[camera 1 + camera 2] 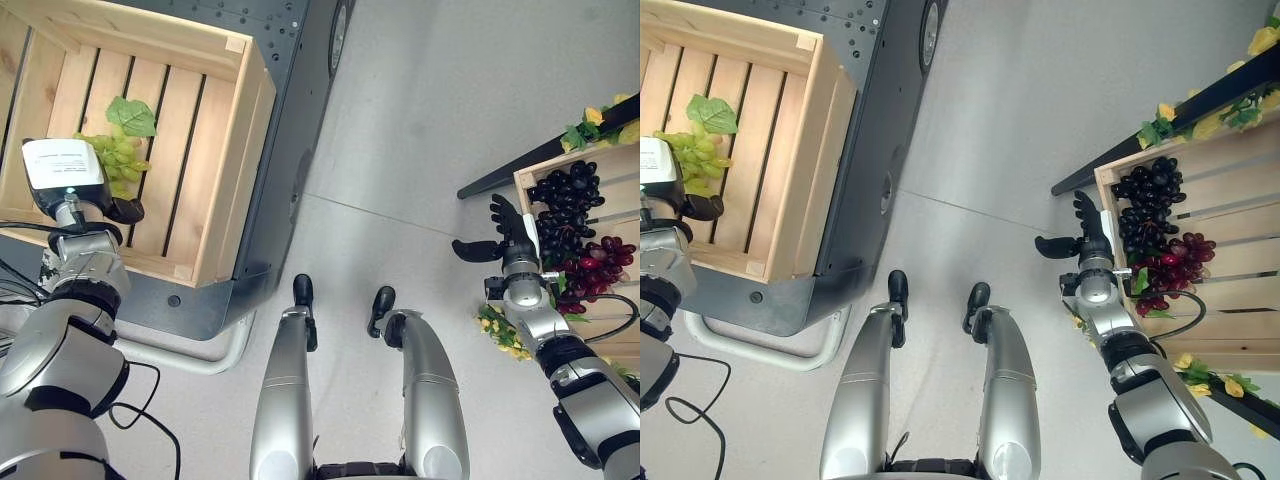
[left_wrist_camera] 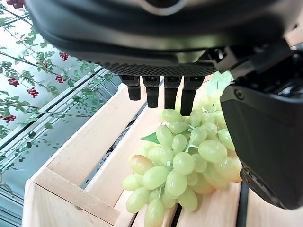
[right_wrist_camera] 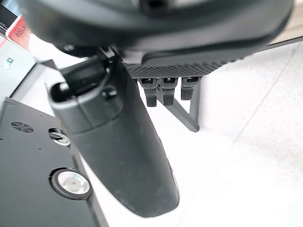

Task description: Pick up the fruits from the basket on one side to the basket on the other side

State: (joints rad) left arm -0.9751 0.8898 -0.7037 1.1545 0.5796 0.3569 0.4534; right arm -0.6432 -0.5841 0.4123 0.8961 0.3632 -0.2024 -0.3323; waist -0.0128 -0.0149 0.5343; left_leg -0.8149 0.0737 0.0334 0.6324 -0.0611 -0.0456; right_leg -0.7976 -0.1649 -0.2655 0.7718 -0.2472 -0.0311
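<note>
A bunch of green grapes (image 1: 120,155) with a leaf lies on the slats of the pale wooden crate (image 1: 232,170) at the left. My left hand (image 1: 122,210) hovers right over the bunch (image 2: 184,161), fingers (image 2: 163,92) straight and thumb held off to the side, nothing gripped. At the right, a second wooden crate (image 1: 523,182) holds dark grapes (image 1: 565,200) and red grapes (image 1: 597,265). My right hand (image 1: 510,235) is beside that crate's near rim, over the floor, open with the thumb spread out (image 3: 118,142).
The left crate sits on a dark grey metal cart (image 1: 290,150) with a white tube frame (image 1: 190,355). A black stand bar (image 1: 520,165) with yellow flowers and leaves (image 1: 590,125) runs by the right crate. Grey floor lies between the crates.
</note>
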